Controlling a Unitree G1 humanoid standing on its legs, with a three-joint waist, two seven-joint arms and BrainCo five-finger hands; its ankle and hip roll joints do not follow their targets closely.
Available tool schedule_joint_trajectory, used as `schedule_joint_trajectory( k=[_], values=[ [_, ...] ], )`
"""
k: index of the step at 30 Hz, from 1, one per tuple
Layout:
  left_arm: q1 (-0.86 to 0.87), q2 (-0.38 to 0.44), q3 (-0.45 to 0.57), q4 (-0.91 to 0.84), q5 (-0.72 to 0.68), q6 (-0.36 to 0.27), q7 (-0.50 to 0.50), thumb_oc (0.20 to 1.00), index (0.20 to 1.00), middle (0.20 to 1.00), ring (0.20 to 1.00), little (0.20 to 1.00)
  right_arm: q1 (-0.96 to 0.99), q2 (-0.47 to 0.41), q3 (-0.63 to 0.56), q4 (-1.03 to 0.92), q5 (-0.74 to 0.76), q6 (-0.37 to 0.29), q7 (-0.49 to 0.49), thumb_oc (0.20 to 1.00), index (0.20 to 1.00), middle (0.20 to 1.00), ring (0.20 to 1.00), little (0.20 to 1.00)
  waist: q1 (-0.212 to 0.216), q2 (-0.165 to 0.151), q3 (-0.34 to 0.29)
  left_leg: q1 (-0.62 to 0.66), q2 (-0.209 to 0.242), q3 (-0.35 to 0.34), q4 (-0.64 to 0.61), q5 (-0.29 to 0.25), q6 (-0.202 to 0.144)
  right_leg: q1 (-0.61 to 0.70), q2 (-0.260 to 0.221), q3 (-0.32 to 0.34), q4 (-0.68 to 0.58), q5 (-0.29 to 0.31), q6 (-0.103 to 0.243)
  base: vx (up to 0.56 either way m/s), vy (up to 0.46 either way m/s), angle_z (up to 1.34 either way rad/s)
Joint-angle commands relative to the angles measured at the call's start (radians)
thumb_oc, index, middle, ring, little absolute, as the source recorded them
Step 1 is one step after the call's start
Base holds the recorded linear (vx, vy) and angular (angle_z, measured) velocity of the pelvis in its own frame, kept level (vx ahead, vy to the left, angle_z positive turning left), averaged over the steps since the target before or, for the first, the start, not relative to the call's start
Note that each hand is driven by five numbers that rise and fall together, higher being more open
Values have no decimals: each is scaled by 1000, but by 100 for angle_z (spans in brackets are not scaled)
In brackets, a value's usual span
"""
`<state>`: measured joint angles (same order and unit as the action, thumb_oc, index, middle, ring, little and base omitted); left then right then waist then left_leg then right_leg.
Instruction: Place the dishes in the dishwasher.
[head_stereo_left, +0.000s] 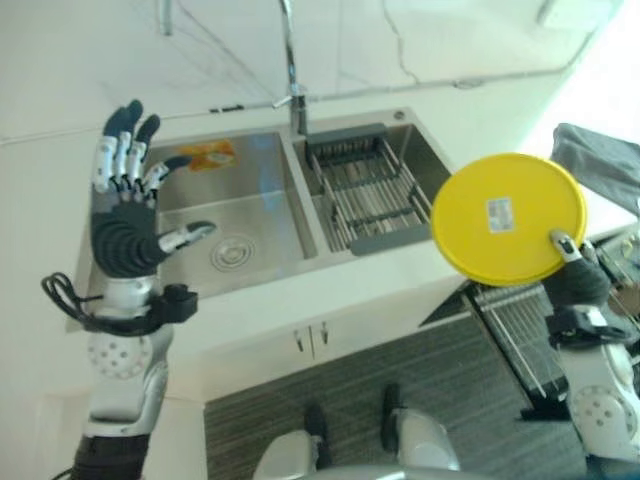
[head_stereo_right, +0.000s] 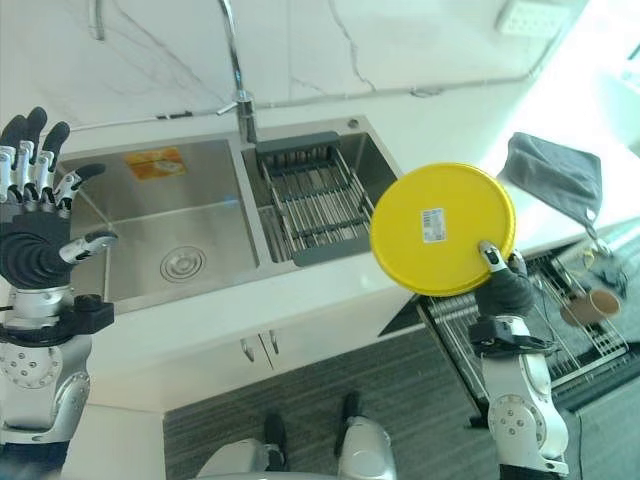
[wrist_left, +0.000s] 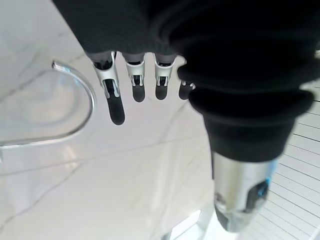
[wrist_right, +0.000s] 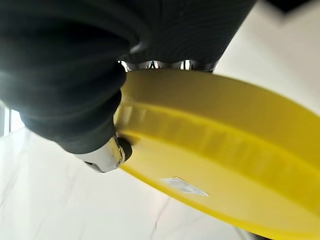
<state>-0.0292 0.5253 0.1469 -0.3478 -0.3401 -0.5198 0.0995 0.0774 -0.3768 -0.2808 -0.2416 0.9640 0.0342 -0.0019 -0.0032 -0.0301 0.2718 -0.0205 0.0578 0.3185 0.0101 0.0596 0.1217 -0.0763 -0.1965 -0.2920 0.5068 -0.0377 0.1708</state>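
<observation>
The right hand is raised at the right side of the scene and grasps a yellow plate by its near right rim, thumb pressed on the face that carries a small white label, fingers behind it. The plate stands nearly upright in the air, above the near right corner of the sink and the white tabletop. Below it to the right, the dishwasher rack is pulled out, with two cups at its far right end. The left hand is lifted over the left sink basin with fingers straight and spread, holding nothing. A wire drainer basket sits in the right basin in front of the tap. A grey cloth lies on the tabletop at the far right.
</observation>
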Motion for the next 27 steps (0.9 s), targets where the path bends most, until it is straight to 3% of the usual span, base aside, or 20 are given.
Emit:
schedule_joint_trajectory(
  k=[1, 6, 7, 8, 11, 12, 15, 16, 17, 19, 20, 22, 24, 27],
  values=[
    [-10, 39, 1, -59, 67, -50, 14, 1000, 1000, 1000, 1000, 1000, -106, 13, -8, -66, 31, -130, 32, 200, 200, 200, 200, 200, 50, -15, -81, 113, -18, -173, -97, -110, -101, 177, -64, -10, -204, 75, 14, -206, -238, -84],
    [-16, 88, 5, -55, 57, -20, -24, 1000, 1000, 1000, 1000, 1000, -110, 42, 0, -93, 15, -109, 17, 200, 200, 200, 200, 200, 72, -28, -111, 92, 10, -152, -97, -94, -127, 273, -133, -3, -289, 120, 49, -193, -368, -104],
    [-8, 130, -4, -46, 90, 3, -53, 1000, 1000, 1000, 1000, 1000, -98, 45, 5, -116, 9, -102, 26, 200, 200, 200, 200, 200, 52, -24, -121, 88, 64, -118, -97, -75, -166, 279, -125, -6, -398, 93, 62, -250, -663, -135],
    [-5, 131, -2, -47, 82, 9, -65, 1000, 1000, 1000, 1000, 1000, -96, 43, 2, -118, 13, -100, 31, 200, 200, 200, 200, 200, 51, -22, -121, 88, 76, -108, -97, -70, -174, 283, -119, -11, -420, 83, 61, -289, -794, -111],
    [17, 113, -8, -61, 115, 36, -108, 1000, 1000, 1000, 1000, 1000, -84, 32, -4, -123, 33, -64, 72, 200, 200, 200, 200, 200, 34, -10, -122, 76, 164, -71, -97, -23, -233, 298, -65, -33, -545, 21, 59, -172, -592, -79],
    [49, 88, -33, -73, 172, 54, -135, 1000, 1000, 1000, 1000, 1000, -78, 7, 8, -136, 31, -12, 74, 200, 200, 200, 200, 200, 11, -8, -127, 65, 226, -45, -97, 14, -271, 287, -14, -1, -589, 12, 34, -127, -717, -49],
    [76, 59, -73, -78, 205, 60, -187, 1000, 1000, 1000, 1000, 1000, -72, -39, 13, -138, 36, 1, 69, 200, 200, 200, 200, 200, -3, -9, -122, 46, 256, -50, -70, 34, -284, 267, 44, 41, -589, -3, -18, -56, -536, -55],
    [96, 55, -106, -79, 209, 77, -236, 1000, 1000, 1000, 1000, 1000, -83, -83, 13, -135, 56, 11, 68, 200, 200, 200, 200, 200, 1, -5, -117, 19, 241, -108, -15, 15, -280, 250, 81, 72, -588, -1, -49, -7, -452, -51],
    [99, 56, -112, -75, 207, 83, -258, 1000, 1000, 1000, 1000, 1000, -88, -91, 15, -133, 57, 14, 66, 200, 200, 200, 200, 200, 4, -5, -115, 11, 225, -123, 17, -3, -274, 250, 85, 75, -588, -1, -54, -3, -365, -50],
    [100, 74, -122, -68, 177, 89, -303, 1000, 1000, 1000, 1000, 1000, -118, -120, 25, -118, 57, 19, 53, 200, 200, 200, 200, 200, 15, -3, -109, -6, 138, -133, 110, -84, -236, 252, 82, 68, -590, -3, -59, 36, -159, -28],
    [89, 75, -135, -55, 114, 143, -382, 1000, 1000, 1000, 1000, 1000, -134, -115, 39, -101, 19, 5, 47, 200, 200, 200, 200, 200, 20, -2, -107, -19, 53, -87, 180, -152, -198, 256, 77, 45, -586, -1, -58, 90, -81, -1],
    [85, 66, -177, -20, 41, 234, -489, 1000, 1000, 1000, 1000, 1000, -140, -100, 46, -91, -12, -8, 22, 200, 200, 200, 200, 200, 26, 11, -109, -8, -20, -29, 151, -165, -169, 254, 94, 3, -557, -12, -54, 203, 133, 28],
    [96, 52, -224, 15, 17, 307, -525, 1000, 1000, 1000, 1000, 1000, -151, -97, 61, -83, -20, -11, -3, 200, 200, 200, 200, 200, 34, 12, -102, 33, -21, -42, 95, -155, -157, 248, 106, -7, -509, -43, -62, 274, 267, 85],
    [131, 44, -309, 77, -71, 506, -594, 1000, 1000, 1000, 1000, 1000, -160, -114, 50, -62, 4, -11, 32, 200, 200, 200, 200, 200, 31, 0, -101, 80, -45, -70, 54, -154, -127, 214, 108, 4, -415, -53, -49, 230, 259, 20]
  ],
)
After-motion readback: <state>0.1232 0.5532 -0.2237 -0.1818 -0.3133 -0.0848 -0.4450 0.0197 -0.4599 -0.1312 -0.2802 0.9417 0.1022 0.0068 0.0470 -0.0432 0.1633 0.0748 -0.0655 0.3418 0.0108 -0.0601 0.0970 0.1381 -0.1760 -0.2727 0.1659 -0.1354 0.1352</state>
